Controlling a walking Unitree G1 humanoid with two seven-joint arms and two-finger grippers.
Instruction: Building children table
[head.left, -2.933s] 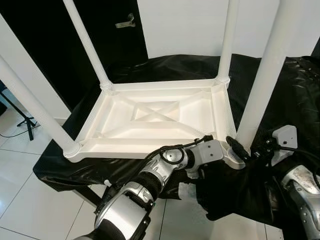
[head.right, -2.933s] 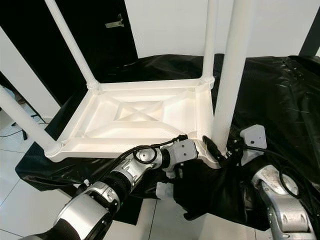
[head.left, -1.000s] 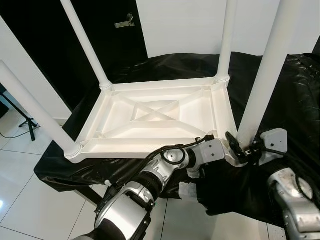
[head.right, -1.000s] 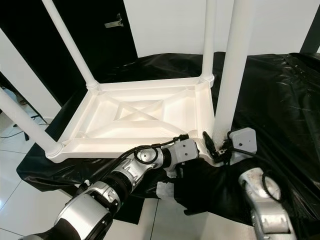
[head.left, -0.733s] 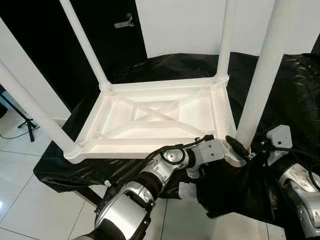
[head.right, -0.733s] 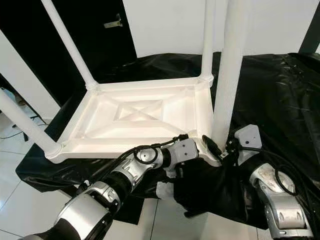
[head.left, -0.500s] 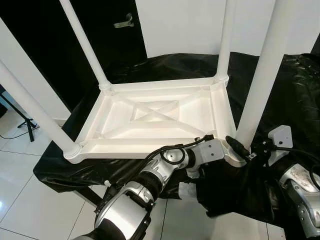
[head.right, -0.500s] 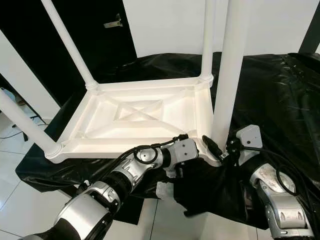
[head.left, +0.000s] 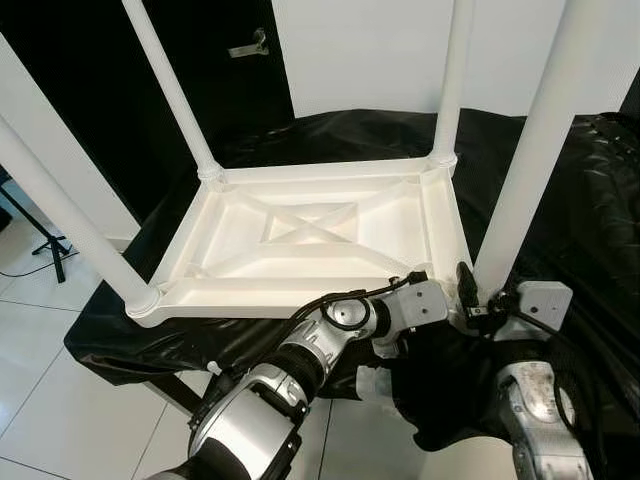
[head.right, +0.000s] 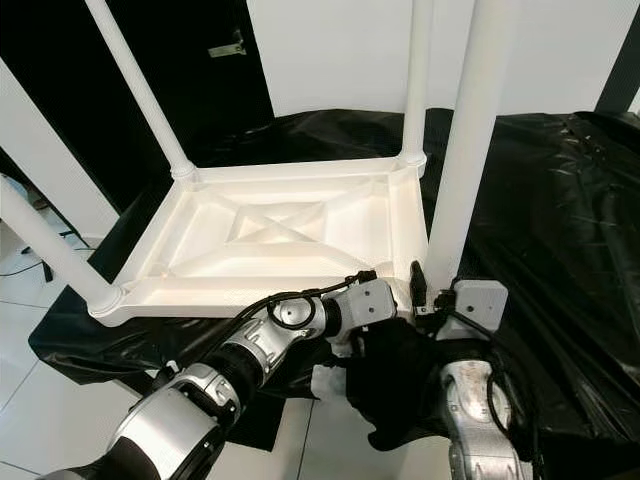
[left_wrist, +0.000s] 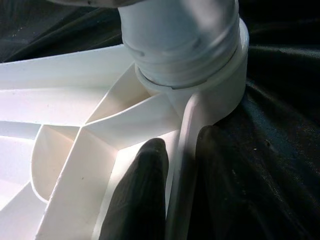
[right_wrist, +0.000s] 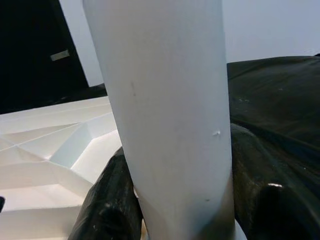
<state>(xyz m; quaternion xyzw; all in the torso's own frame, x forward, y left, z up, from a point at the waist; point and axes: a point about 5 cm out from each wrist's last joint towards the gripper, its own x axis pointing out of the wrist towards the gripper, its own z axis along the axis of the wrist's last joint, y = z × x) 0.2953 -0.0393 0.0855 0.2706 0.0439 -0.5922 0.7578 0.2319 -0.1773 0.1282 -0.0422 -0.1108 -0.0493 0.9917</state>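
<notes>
The white children's table (head.left: 240, 235) lies upside down on a black-covered surface, its legs pointing up. My left gripper (left_wrist: 180, 165) is shut on the table's near rim beside the near-right corner socket (left_wrist: 200, 75), one finger (left_wrist: 142, 200) inside the rim and the other outside. My left gripper (head.left: 418, 282) reaches in from below the near edge. The near-right leg (head.left: 535, 150) stands in that corner. My right gripper (right_wrist: 182, 220) is shut on the base of this leg (right_wrist: 170, 110), a black finger (right_wrist: 107, 205) pressing on each side. Its wrist (head.left: 540, 300) sits just right of the leg.
Black sheeting (head.left: 590, 200) covers the surface and hangs over its near edge. White floor tiles (head.left: 60, 400) lie to the left, with a tripod foot (head.left: 50, 255). A dark door with a handle (head.left: 250, 45) and a white wall stand behind.
My right wrist has swung in closer to the near-right leg and turned around its base, the fingers now standing more upright. The left gripper and the table have stayed put.
</notes>
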